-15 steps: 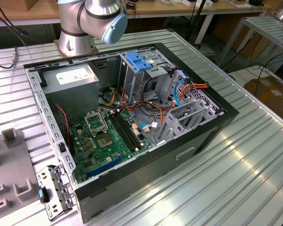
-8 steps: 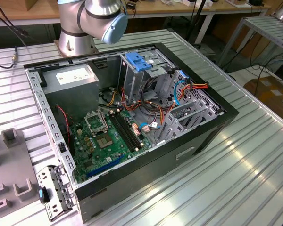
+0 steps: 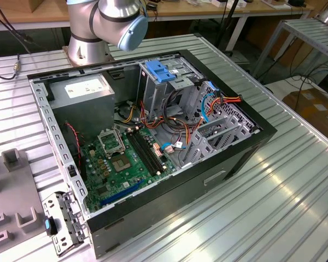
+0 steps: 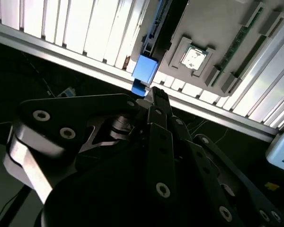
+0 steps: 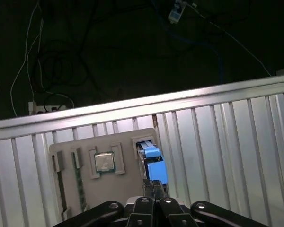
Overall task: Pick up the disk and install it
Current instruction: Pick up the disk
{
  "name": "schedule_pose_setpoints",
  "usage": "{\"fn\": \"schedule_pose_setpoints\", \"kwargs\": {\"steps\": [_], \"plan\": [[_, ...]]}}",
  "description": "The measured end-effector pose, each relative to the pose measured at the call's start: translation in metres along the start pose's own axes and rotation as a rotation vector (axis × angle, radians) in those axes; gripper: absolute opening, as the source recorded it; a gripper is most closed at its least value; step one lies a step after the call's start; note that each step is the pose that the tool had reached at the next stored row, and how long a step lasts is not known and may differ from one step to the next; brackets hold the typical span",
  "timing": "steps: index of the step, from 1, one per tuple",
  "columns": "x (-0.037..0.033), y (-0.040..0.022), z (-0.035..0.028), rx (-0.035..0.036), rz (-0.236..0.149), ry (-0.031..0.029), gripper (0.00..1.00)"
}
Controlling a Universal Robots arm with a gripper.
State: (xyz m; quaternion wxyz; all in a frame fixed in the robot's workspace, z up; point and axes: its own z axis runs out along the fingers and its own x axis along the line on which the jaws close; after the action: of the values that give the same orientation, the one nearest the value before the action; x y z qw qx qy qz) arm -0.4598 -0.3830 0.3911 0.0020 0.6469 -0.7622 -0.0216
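In the exterior view I see bright overhead light, with pale glare streaks on the ribbed table [image 3: 284,180] and shade inside the computer case [image 3: 169,204]. In the second wrist view that table blows out white behind the near-black gripper [image 4: 156,93].

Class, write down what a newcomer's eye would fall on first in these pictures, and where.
The open computer case with its green motherboard dominates the ribbed table in the exterior view. In both wrist views, the black pincer sits right by the blue-railed disk, which stands on edge in a grey tray beside a processor chip.
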Motion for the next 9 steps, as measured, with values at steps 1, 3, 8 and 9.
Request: {"fn": "schedule_pose_setpoints", "kwargs": {"steps": [1, 3, 8, 9], "plan": [[-0.0004, 0.0, 0.0008, 0.0019, -0.001, 0.0, 0.11], [-0.0019, 0.0, 0.0032, 0.005, -0.003, -0.0006, 0.11], [-0.004, -0.0001, 0.0126, 0.0055, -0.028, 0.0002, 0.11], [-0.004, -0.0001, 0.0146, 0.0053, -0.037, 0.0005, 0.17]]}}
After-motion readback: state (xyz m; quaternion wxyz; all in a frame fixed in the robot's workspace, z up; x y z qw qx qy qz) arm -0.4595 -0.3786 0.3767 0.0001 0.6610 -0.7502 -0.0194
